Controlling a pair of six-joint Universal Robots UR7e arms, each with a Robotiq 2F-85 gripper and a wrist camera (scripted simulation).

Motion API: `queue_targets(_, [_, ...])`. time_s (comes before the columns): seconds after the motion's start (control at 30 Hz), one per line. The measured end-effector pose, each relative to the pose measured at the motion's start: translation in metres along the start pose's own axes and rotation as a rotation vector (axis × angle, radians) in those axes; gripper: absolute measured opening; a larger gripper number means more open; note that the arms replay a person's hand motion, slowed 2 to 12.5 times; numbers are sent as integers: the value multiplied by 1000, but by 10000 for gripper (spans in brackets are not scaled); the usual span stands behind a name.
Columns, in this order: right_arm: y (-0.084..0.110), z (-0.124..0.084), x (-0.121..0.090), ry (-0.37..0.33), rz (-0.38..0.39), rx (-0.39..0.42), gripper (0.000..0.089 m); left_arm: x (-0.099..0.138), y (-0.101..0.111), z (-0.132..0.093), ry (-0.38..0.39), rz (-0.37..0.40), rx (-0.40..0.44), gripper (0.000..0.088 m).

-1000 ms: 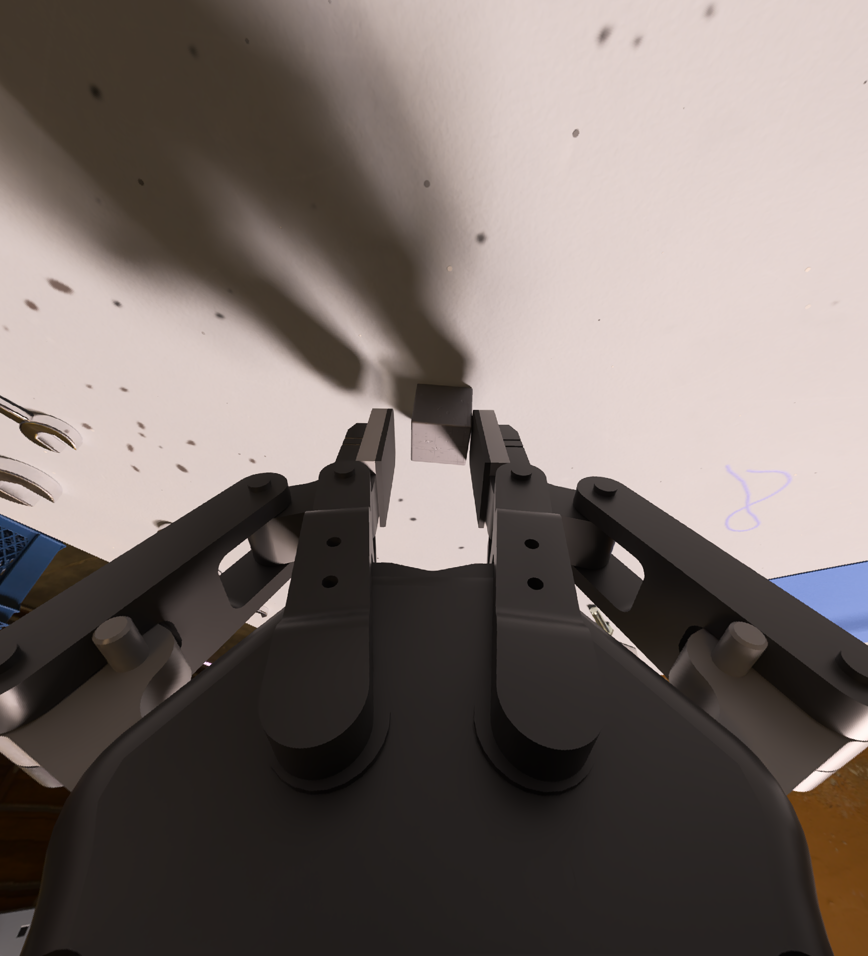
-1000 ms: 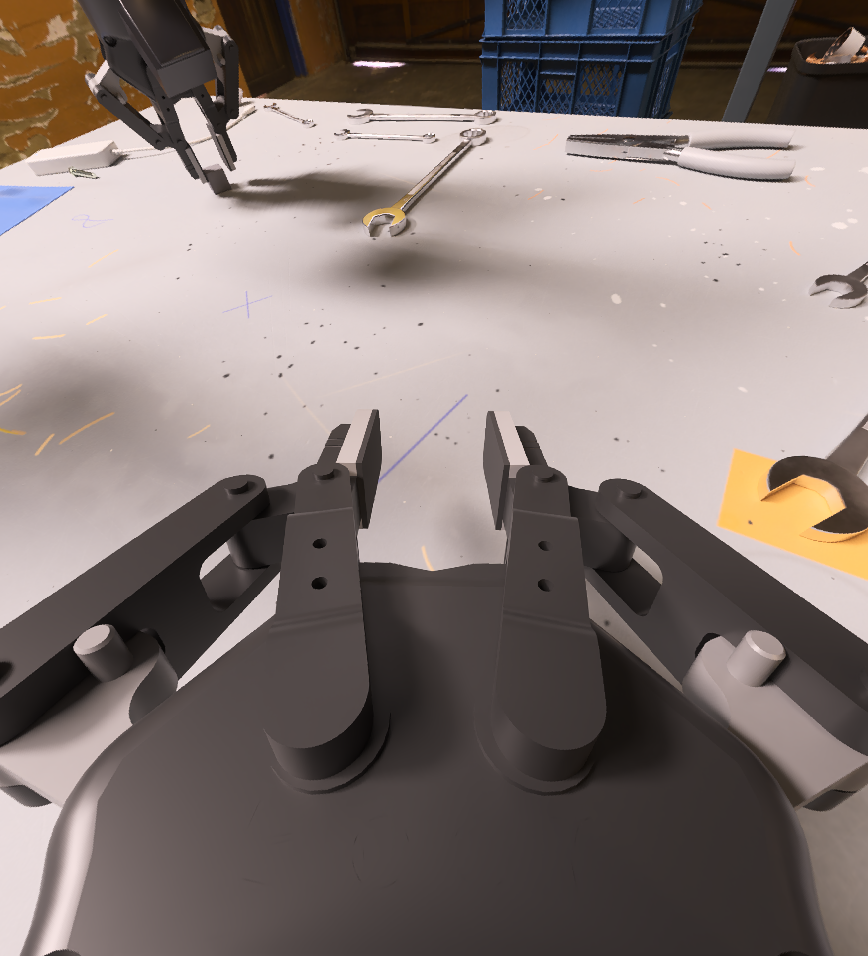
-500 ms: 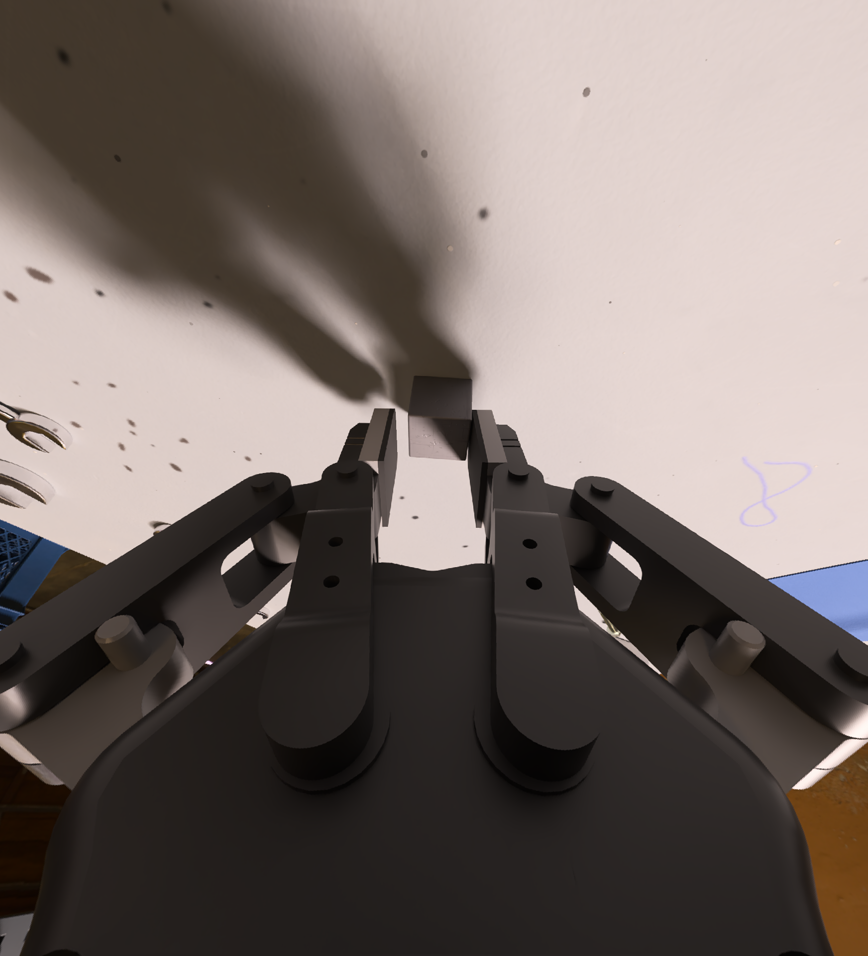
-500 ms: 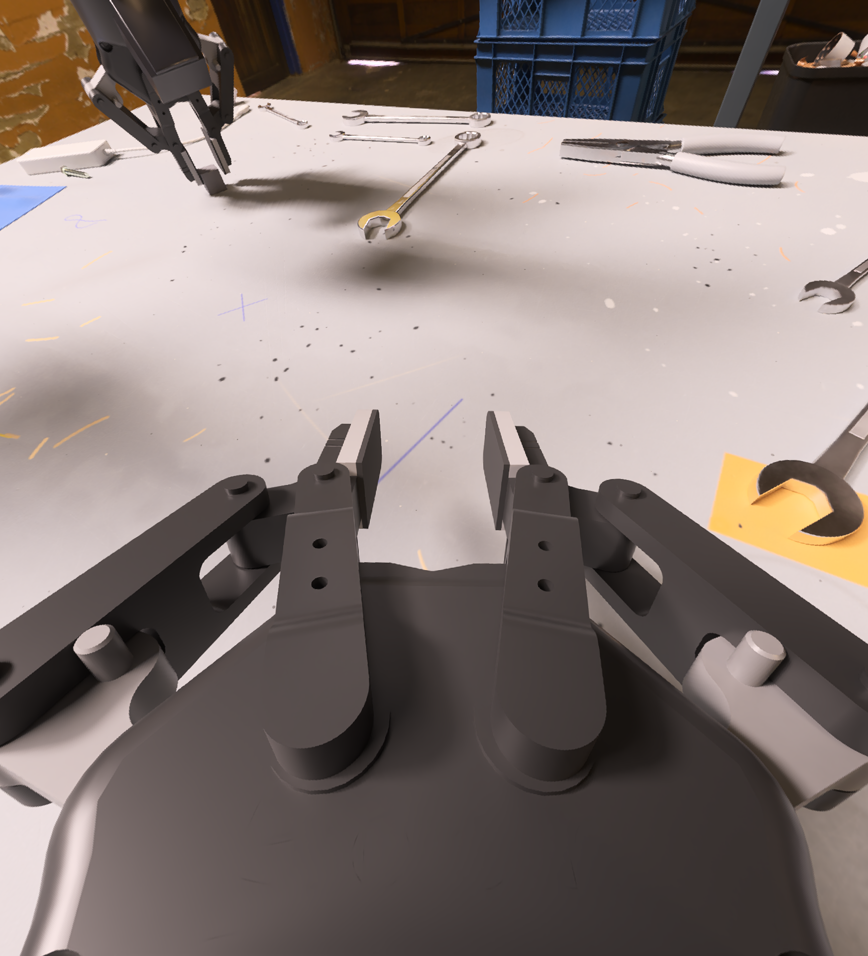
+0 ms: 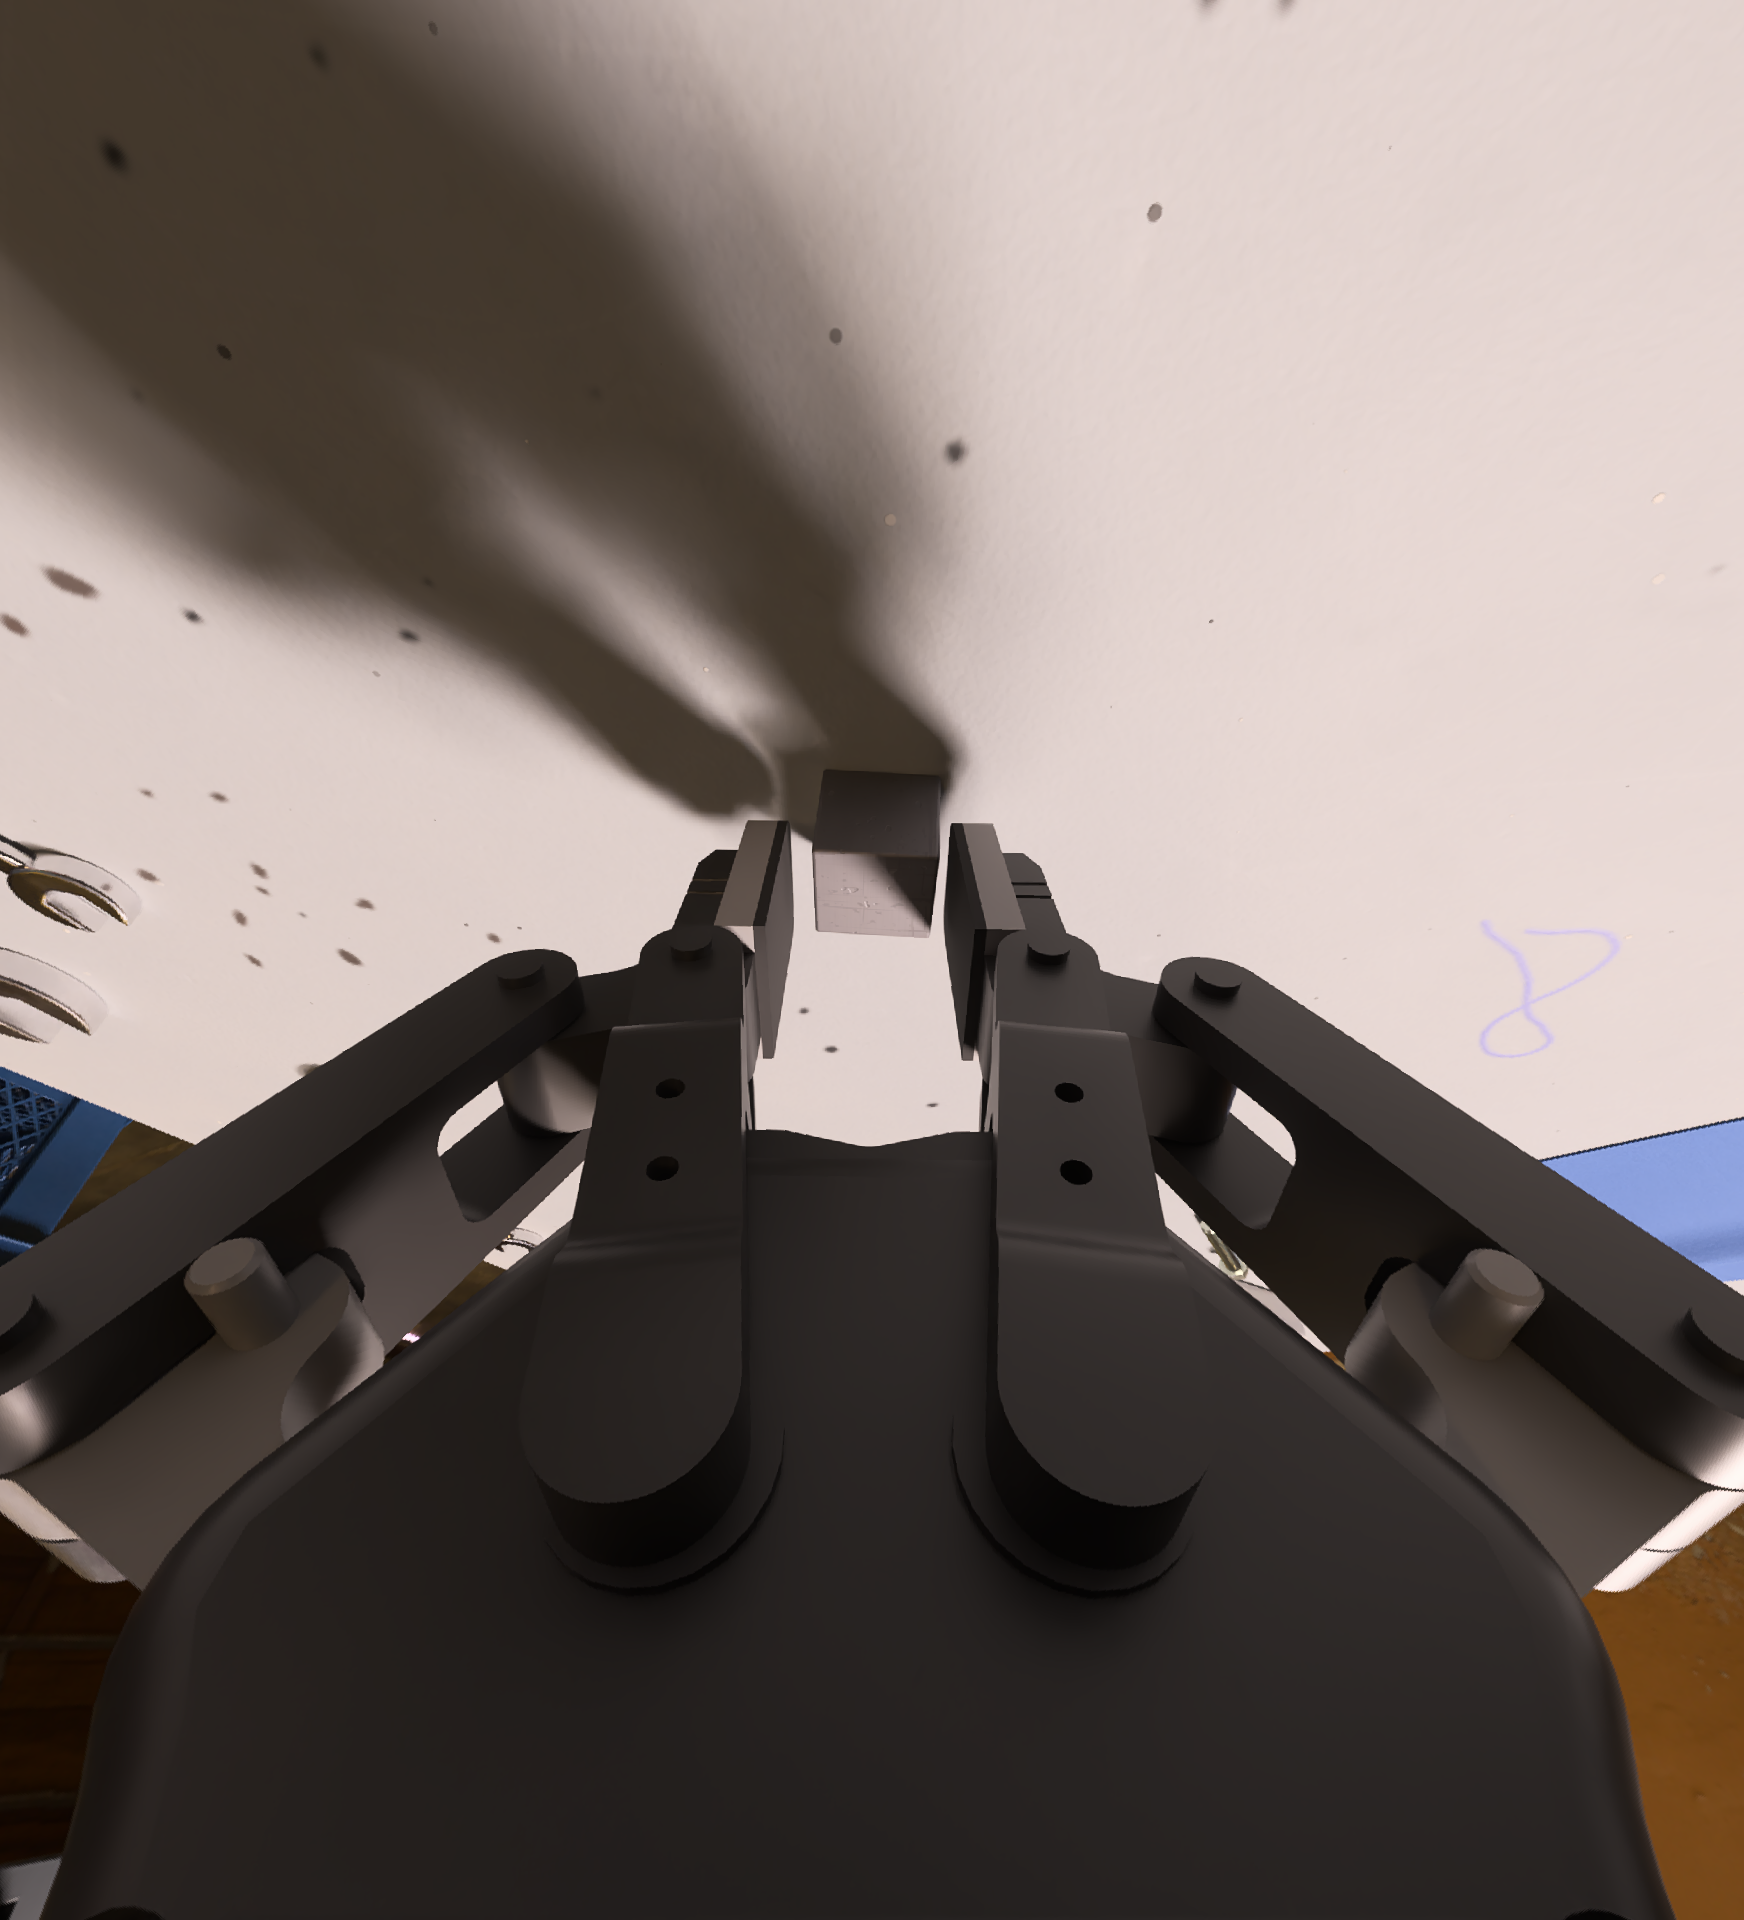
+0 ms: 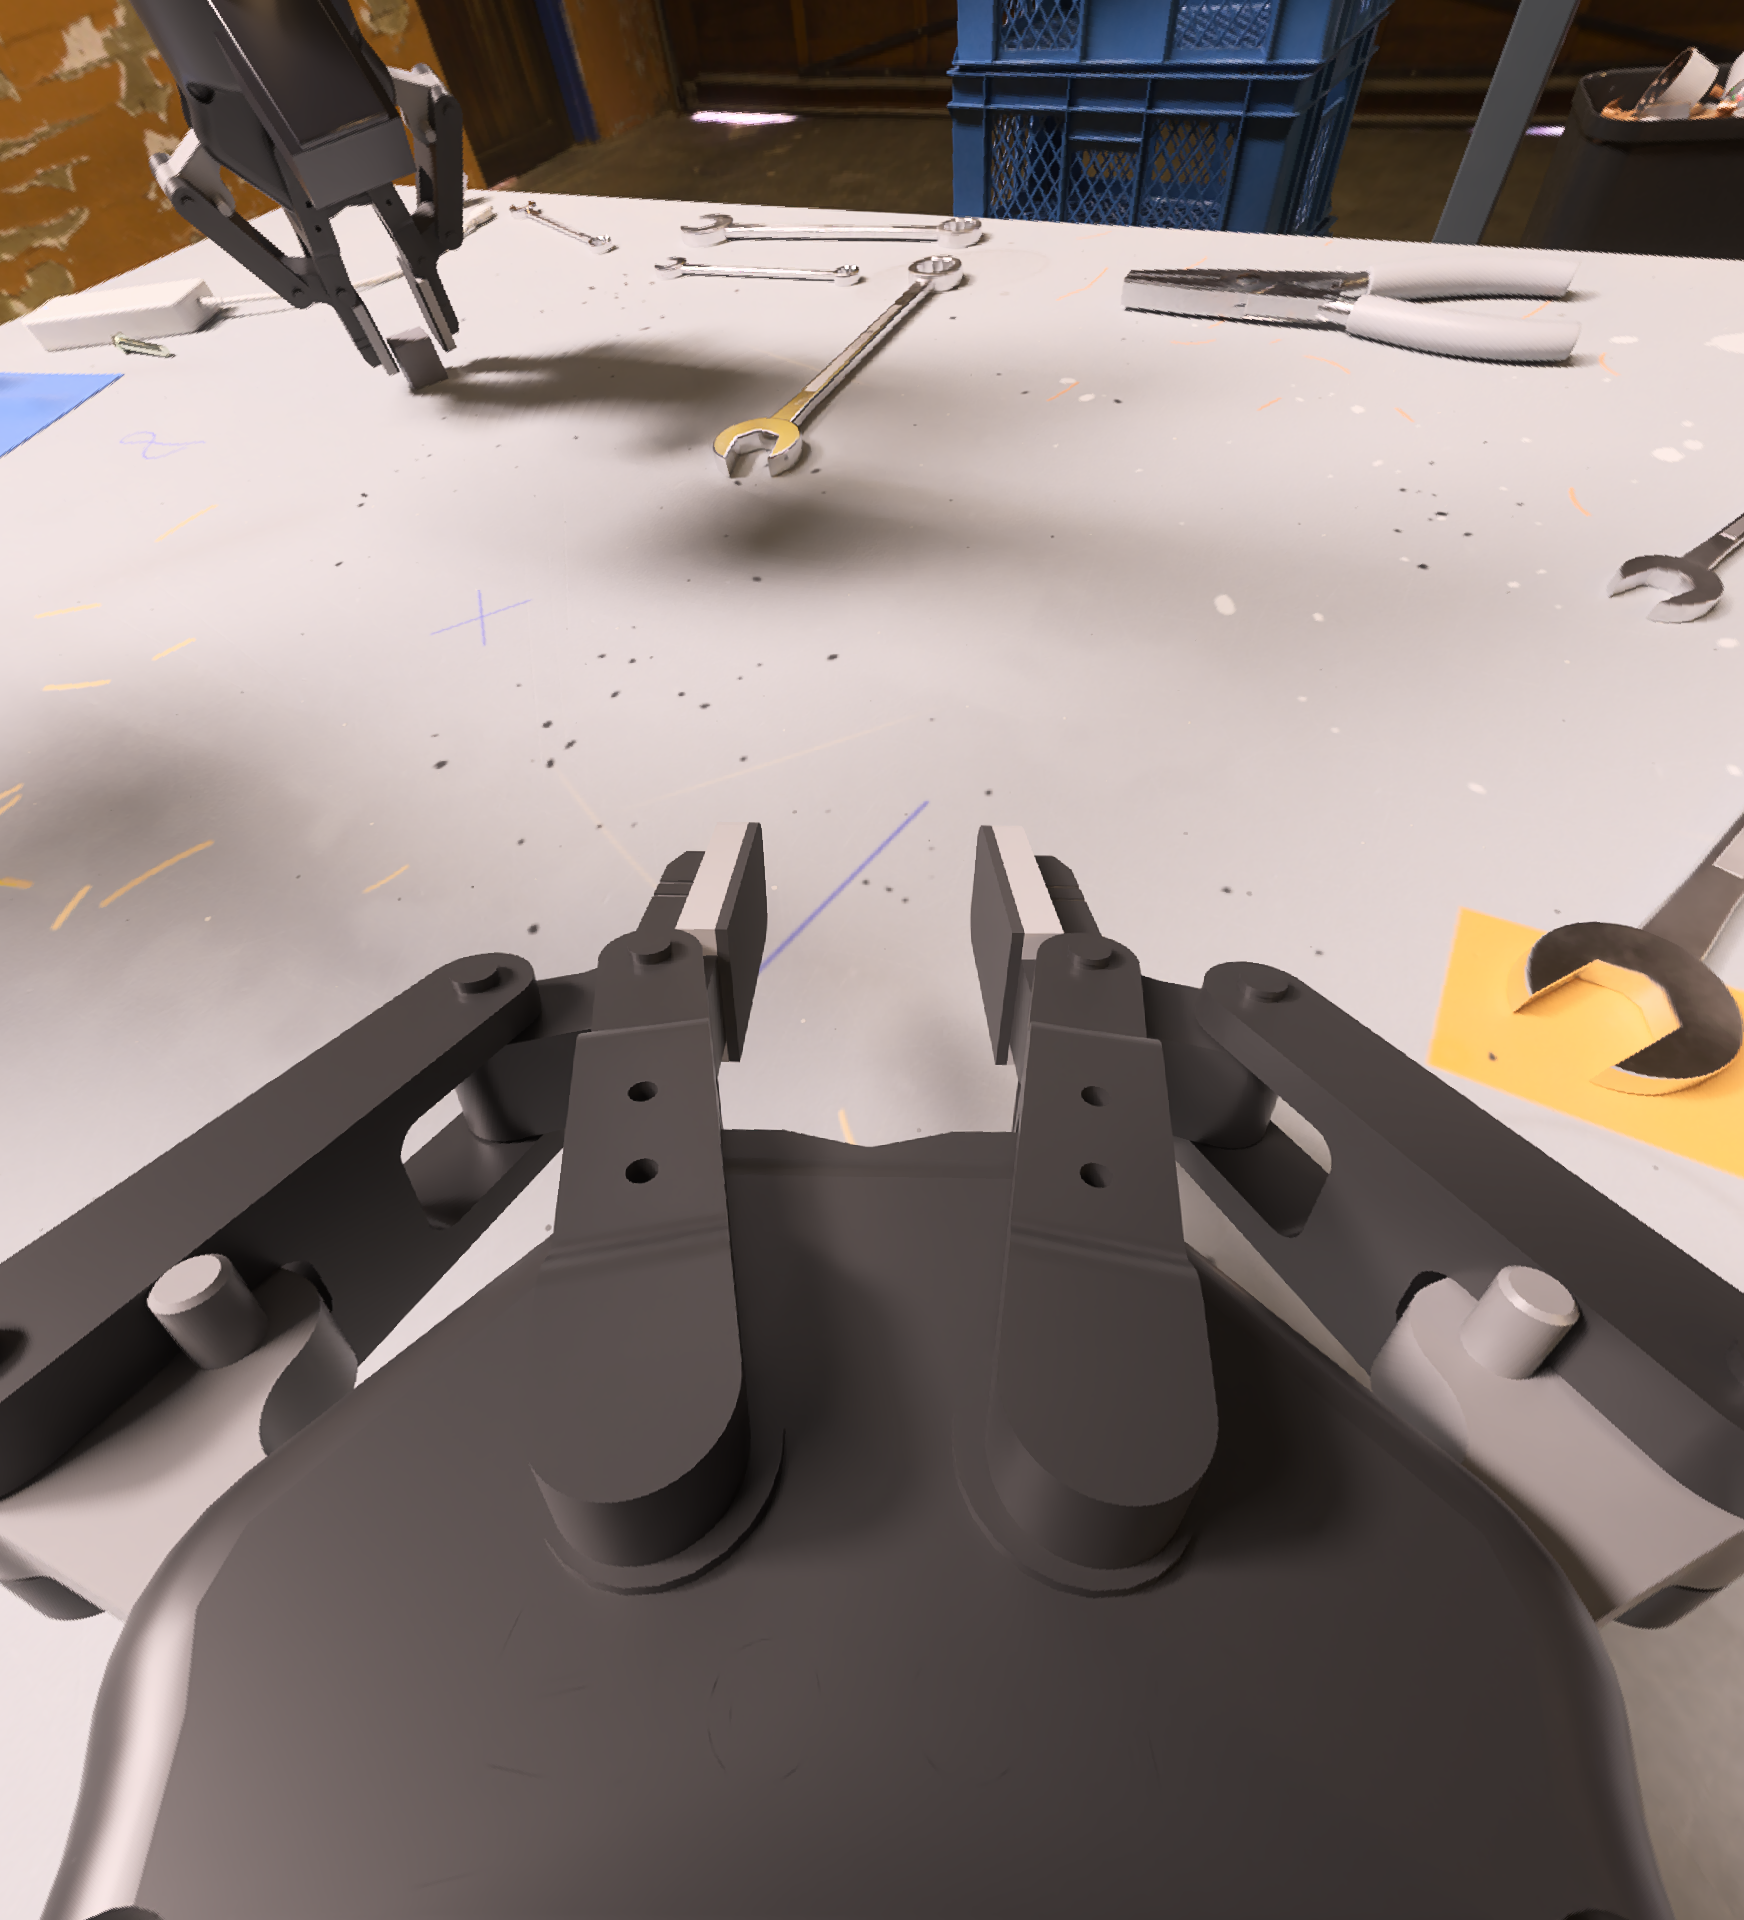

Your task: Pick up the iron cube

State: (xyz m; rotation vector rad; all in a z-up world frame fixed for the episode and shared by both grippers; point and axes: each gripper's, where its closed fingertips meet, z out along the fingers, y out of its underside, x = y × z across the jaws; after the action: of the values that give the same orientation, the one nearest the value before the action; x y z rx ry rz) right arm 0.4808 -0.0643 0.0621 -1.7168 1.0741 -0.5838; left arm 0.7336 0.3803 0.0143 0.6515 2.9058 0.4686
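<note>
My left gripper (image 5: 868,868) straddled the iron cube (image 5: 876,854) on the speckled table (image 5: 1367,416).

Its fingers stood slightly apart, not touching the grey, faintly marked cube. My right gripper (image 6: 870,888) hung wide, holding nothing, well apart.

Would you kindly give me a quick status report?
Left gripper open, straddling small grey iron cube on white table. Right gripper open, idle. Nothing obstructing.
</note>
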Motion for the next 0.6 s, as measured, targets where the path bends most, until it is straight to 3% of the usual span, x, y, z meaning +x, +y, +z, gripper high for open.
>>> queue_targets(0.6, [-1, 3, -4, -5, -12, -7, 363, 0, 1, 0, -2, 12, -4, 268])
